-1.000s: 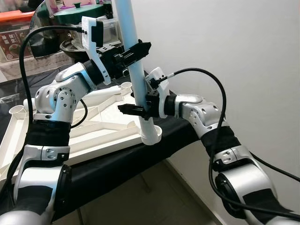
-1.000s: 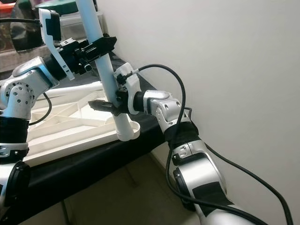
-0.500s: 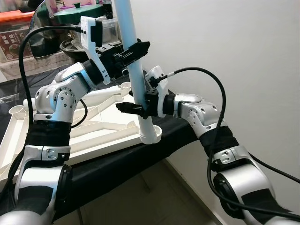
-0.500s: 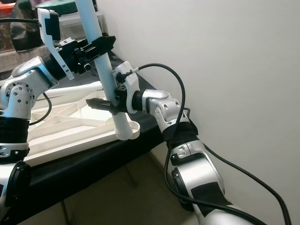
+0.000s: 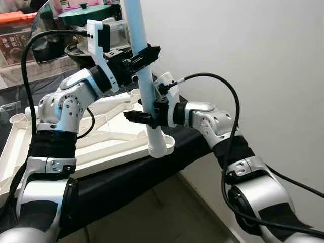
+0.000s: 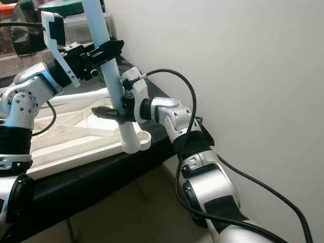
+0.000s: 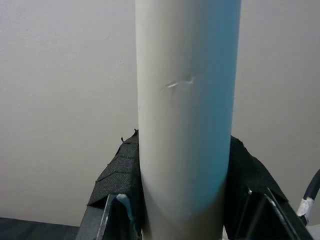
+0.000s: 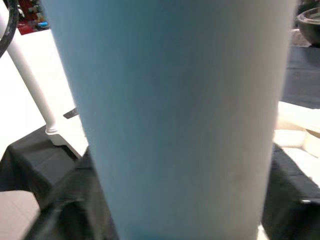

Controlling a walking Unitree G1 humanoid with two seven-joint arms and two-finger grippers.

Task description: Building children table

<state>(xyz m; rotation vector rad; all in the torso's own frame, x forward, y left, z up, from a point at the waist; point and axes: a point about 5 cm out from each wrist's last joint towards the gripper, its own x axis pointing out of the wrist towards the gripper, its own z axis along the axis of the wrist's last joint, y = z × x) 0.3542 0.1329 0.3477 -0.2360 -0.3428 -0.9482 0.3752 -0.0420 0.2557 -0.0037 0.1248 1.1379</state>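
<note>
left eye view: a plain white wall takes up the right half. on the left, a black-covered bench [image 5: 126,177] carries a white tabletop [image 5: 96,142] lying upside down, its ribbed underside facing up, with round sockets at the corners. this is probably so the legs can be pushed in from above. at the near corner socket [image 5: 167,143], a pale blue-white table leg [image 5: 143,76] stands almost upright, leaning slightly. its lower end sits at or just above the socket. the left gripper [image 5: 143,54] is clenched around the leg high up. the right gripper [image 5: 144,117] is clamped around it lower down, just above the socket. two grips at different heights likely keep the long tube from tipping while it is lined up.
</note>
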